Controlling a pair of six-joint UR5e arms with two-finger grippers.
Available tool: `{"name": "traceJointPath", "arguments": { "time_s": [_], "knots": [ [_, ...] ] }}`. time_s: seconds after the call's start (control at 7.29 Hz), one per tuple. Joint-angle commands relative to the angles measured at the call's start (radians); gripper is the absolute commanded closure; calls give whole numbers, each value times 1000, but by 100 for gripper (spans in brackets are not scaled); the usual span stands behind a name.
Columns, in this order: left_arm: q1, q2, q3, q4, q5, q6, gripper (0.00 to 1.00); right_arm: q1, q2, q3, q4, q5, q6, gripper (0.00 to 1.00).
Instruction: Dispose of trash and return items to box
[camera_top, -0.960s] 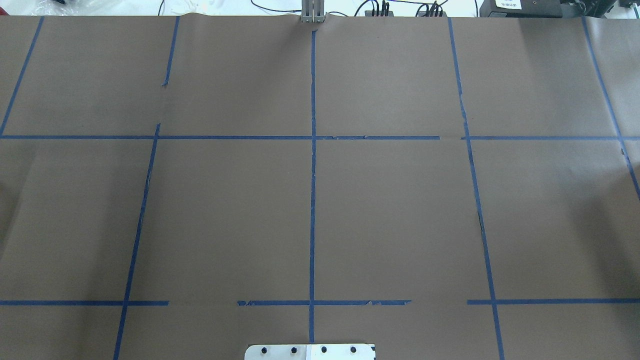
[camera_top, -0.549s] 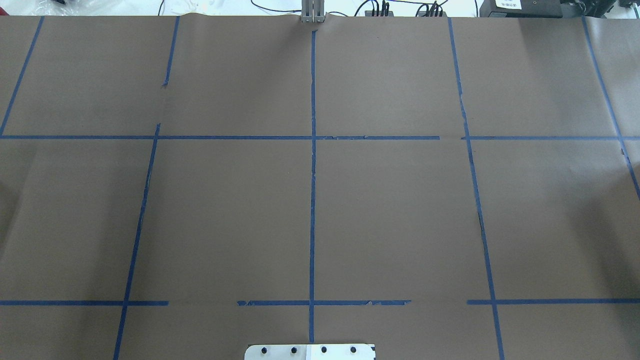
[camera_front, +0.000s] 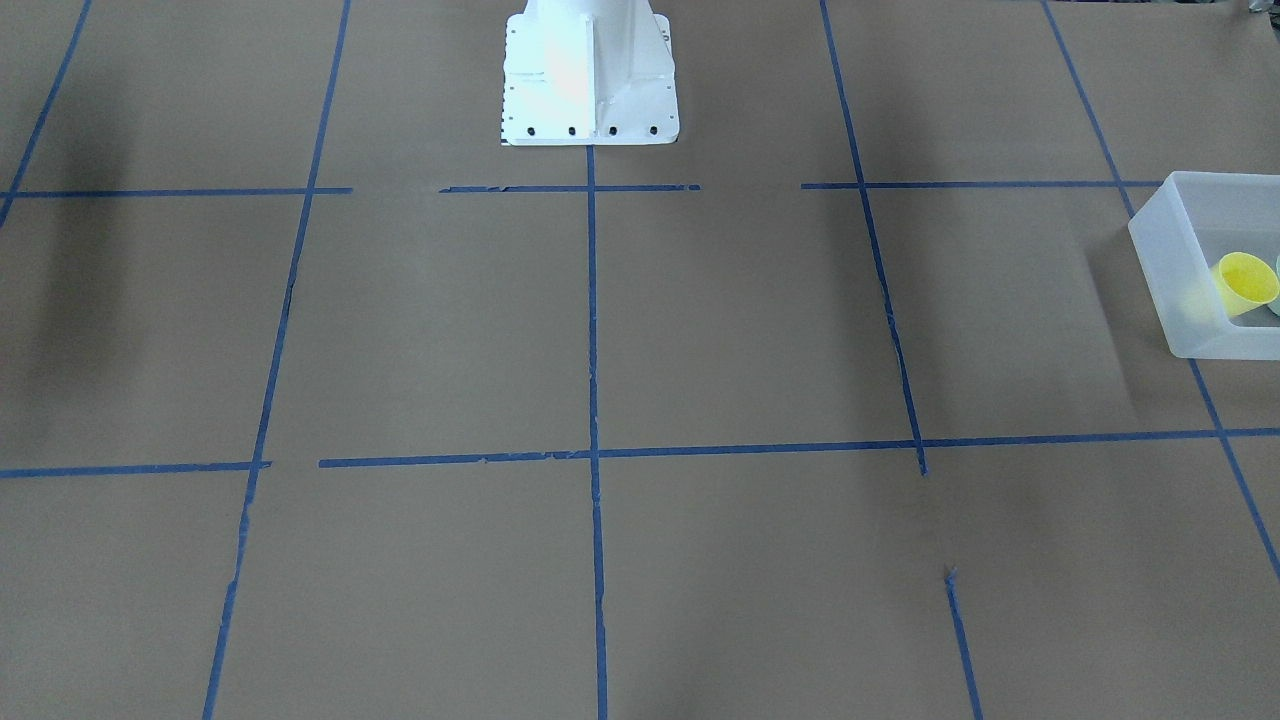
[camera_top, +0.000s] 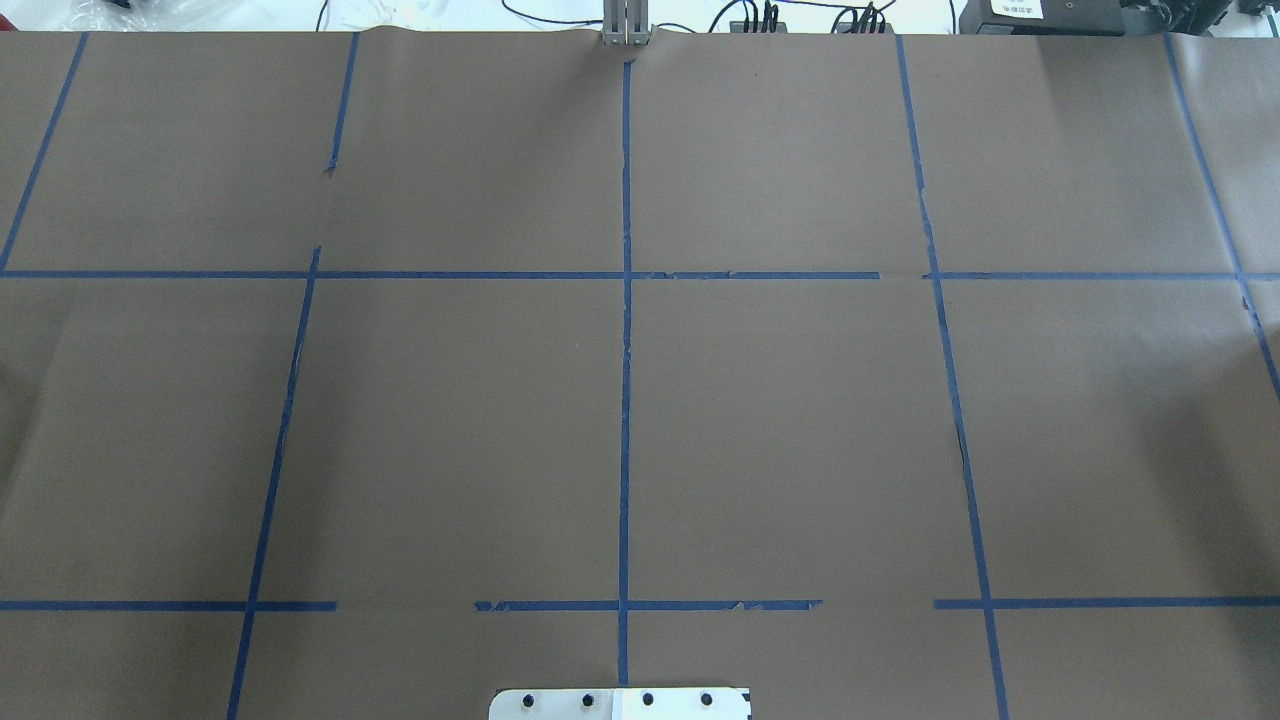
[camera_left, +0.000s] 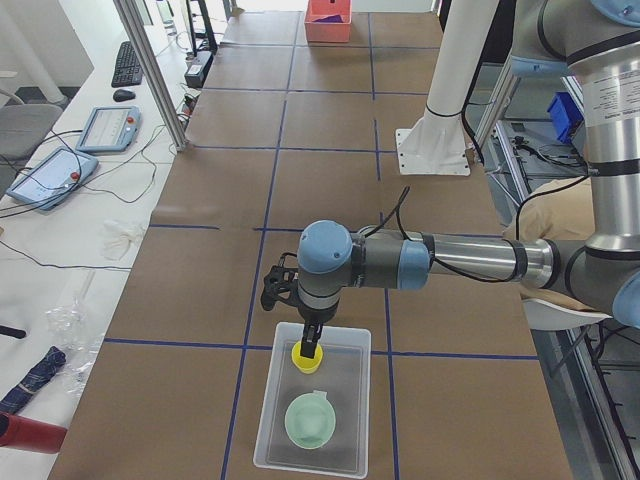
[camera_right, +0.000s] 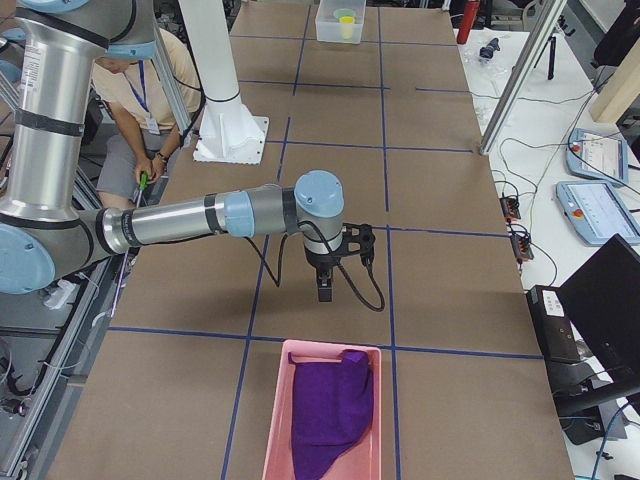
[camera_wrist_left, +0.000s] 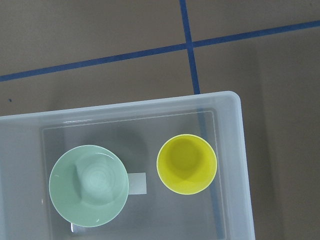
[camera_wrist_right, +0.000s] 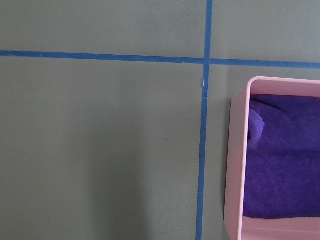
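The frosted box (camera_wrist_left: 227, 102) holds the yellow cup (camera_wrist_left: 186, 163) upright and the mint-green bowl (camera_wrist_left: 89, 185) beside it. In the exterior left view my left gripper (camera_left: 312, 343) hangs straight over the cup (camera_left: 306, 359) in the box (camera_left: 268, 405), with the bowl (camera_left: 310, 421) nearer the camera. I cannot tell whether it is open or shut. The box (camera_front: 1165, 260) and cup (camera_front: 1245, 283) also show at the right edge of the front-facing view. My right gripper (camera_right: 325, 288) hovers over bare table. I cannot tell its state. Neither gripper's fingers show in the wrist views.
A pink bin (camera_right: 290, 400) with a purple cloth (camera_right: 333, 405) sits at the table's end near my right gripper and also shows in the right wrist view (camera_wrist_right: 235, 165). The white robot base (camera_front: 588, 80) stands at mid table. An operator (camera_right: 140, 95) sits beside the robot.
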Motion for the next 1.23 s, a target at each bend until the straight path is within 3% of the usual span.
{"name": "traceJointPath", "arguments": {
  "time_s": [0.0,1.1],
  "knots": [
    [2,-12,16,10,-3,-4,0,26,-4,-26,-8,-6,-2,0],
    [0,-18,-6,-1,-20,10,0,22,-7,-58,-1,-12,-90,0]
  ]
}}
